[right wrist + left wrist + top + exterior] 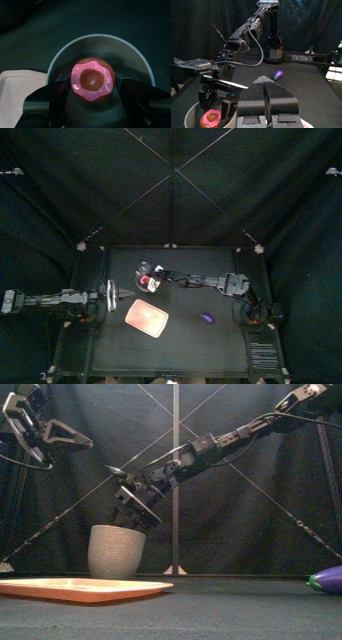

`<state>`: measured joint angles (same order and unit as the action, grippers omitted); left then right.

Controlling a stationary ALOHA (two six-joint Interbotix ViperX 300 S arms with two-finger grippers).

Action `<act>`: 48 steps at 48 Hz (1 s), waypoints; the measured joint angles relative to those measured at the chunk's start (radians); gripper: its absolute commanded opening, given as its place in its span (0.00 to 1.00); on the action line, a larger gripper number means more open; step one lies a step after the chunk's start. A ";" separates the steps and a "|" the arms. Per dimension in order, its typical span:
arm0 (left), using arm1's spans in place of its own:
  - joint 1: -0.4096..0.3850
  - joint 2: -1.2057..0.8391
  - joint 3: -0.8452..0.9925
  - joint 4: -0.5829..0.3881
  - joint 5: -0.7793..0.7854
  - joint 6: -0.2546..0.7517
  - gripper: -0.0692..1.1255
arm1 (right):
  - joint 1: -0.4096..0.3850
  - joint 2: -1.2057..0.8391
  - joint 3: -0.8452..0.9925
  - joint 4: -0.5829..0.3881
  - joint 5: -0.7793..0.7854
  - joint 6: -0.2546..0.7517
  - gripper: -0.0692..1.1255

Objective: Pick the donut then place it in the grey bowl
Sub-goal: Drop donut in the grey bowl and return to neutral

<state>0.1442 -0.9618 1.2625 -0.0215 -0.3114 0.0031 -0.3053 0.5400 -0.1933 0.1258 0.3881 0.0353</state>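
While the left gripper (266, 86) rests at the table's 9 o'clock with its jaws together, the right gripper (135, 508) squeezes the pink donut (93, 80) at the mouth of the grey cup (118, 552). The cup stands at 12 o'clock from the tray (80, 589). A purple toy (327, 579) lies at the tray's 3 o'clock.

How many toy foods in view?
2. The donut, in the right gripper at the grey bowl mouth; a purple toy on the table, right side. The bowl could hide more.

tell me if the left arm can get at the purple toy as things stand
Probably yes: the purple toy lies alone past the pink tray, and the right hand is off at the grey cup, holding the donut.
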 measured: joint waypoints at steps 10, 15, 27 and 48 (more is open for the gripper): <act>0.002 -0.002 0.000 0.000 0.000 0.000 0.08 | 0.000 0.008 -0.037 0.000 0.020 0.000 0.90; 0.002 -0.003 0.006 0.000 0.000 0.000 0.08 | 0.000 0.008 -0.043 -0.003 0.020 0.000 0.91; 0.002 -0.005 0.017 0.000 0.000 0.000 0.08 | 0.002 0.008 -0.051 -0.009 0.017 0.002 0.91; 0.002 -0.006 0.025 0.000 -0.002 0.000 0.08 | -0.005 -0.262 0.178 0.009 0.015 0.003 0.91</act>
<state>0.1457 -0.9679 1.2870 -0.0215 -0.3129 0.0031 -0.3099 0.2777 -0.0153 0.1350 0.4034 0.0383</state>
